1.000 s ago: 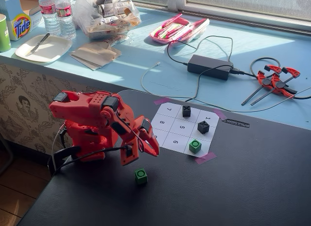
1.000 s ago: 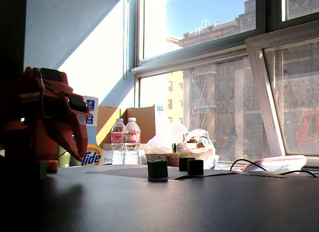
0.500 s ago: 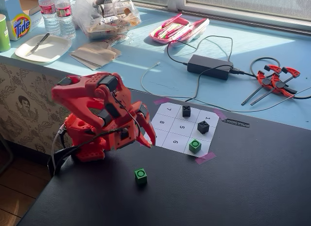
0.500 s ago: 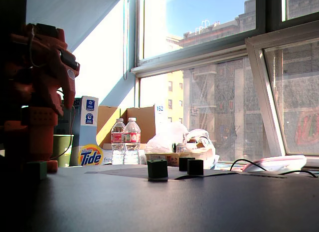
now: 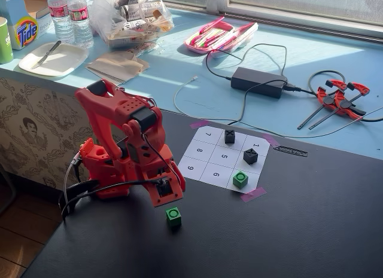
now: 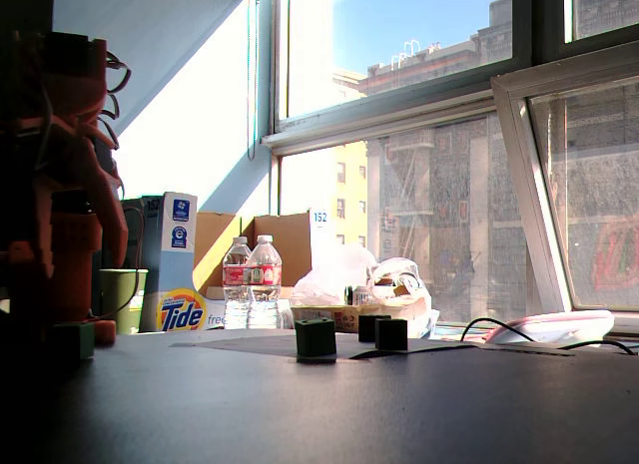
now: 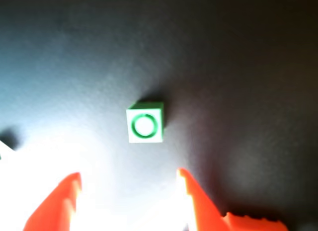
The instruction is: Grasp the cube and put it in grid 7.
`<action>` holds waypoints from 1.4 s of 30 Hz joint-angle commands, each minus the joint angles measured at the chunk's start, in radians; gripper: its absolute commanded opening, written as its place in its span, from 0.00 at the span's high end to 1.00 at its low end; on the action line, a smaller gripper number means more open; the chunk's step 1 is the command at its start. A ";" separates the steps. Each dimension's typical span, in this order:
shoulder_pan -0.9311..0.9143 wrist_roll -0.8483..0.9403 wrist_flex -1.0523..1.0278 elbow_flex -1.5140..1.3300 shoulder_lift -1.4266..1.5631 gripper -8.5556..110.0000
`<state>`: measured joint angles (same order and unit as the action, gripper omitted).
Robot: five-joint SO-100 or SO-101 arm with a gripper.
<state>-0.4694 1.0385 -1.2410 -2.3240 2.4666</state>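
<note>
Ahead of my fingers (image 7: 126,189), spread and empty: cube (image 7: 145,125), on bare surface (image 7: 238,67). Risk: approach off-centre, fingertip knocks cube aside; glare hides edges.

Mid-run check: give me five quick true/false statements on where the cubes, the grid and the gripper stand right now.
1. The gripper is shut on a cube. False: its jaws stand open and empty.
2. A green cube sits on the black table, off the paper grid. True.
3. Cell 7 holds a green cube. False: it is empty.
4. Two black cubes, and, sit on the grid. True.
5. No green cube is on the grid. False: a second green cube is.
</note>
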 commanded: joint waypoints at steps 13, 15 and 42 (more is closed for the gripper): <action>-0.069 0.067 0.485 -0.282 -0.107 0.64; -0.058 0.060 0.505 -0.291 -0.091 0.66; 0.678 -0.328 -0.043 0.178 0.262 0.93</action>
<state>-0.0077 0.7655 -1.2118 -2.2964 2.7044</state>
